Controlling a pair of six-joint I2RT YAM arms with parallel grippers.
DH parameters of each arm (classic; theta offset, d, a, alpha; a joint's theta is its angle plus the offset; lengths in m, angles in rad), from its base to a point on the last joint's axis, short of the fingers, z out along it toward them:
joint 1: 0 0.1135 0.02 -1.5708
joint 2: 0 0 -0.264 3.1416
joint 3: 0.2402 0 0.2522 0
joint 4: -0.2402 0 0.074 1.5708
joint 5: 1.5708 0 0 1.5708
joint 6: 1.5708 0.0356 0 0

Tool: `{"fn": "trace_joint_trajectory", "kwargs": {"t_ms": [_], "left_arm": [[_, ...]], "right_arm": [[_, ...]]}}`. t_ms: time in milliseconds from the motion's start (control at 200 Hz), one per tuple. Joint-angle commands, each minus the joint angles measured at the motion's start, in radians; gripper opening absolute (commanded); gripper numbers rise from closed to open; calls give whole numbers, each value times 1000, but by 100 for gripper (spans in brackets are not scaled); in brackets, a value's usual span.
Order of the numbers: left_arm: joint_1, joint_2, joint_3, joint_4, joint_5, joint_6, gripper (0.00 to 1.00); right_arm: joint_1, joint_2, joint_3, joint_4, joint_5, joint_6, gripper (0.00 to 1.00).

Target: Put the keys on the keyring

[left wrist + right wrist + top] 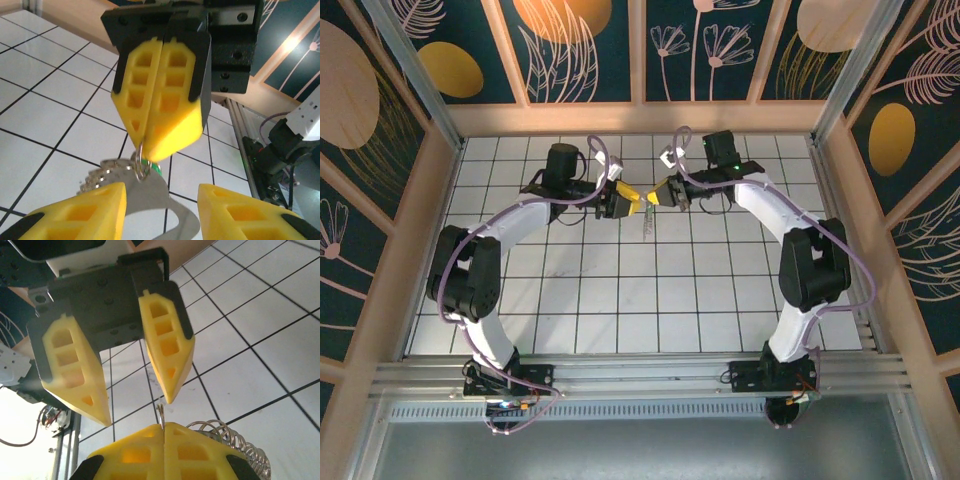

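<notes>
Both grippers meet above the far middle of the tiled floor. My right gripper [658, 195] [164, 427] is shut on a small wire ring [141, 161] [161, 414], which sticks out at its fingertips. A bit of the key's green head [156, 168] shows just behind that ring. The keyring [155, 202] hangs below it as a wide silvery band with jagged metal bits [97, 177] on its left, and dangles over the tiles [648, 228]. My left gripper [628, 203] [161, 192] [136, 410] is open, its fingers short of the band.
Several wire rings [235, 440] bunch together beside the right gripper's fingers. White tiled floor [620, 300] spreads below both arms, walled by wooden panels [640, 118] at the back and sides. An aluminium rail [640, 375] runs along the near edge.
</notes>
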Motion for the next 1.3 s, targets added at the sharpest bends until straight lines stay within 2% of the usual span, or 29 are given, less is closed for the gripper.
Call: {"fn": "trace_joint_trajectory", "kwargs": {"t_ms": [0,450,676,806,1156,1296], "left_arm": [[6,13,37,-28,68,39,41],[6,21,34,-50,115,52,37],[6,33,38,-106,131,103,34],[6,40,45,-132,143,129,22],[0,43,59,-149,143,148,15],[-15,46,65,-144,136,148,7]], "right_arm": [[21,4,31,-35,-45,-51,0],[49,-3,34,-3,-42,-28,0],[52,-6,33,5,-38,-21,0],[51,-4,36,5,-40,-21,0],[62,8,42,11,-43,-16,0],[68,8,44,16,-41,-12,0]]}}
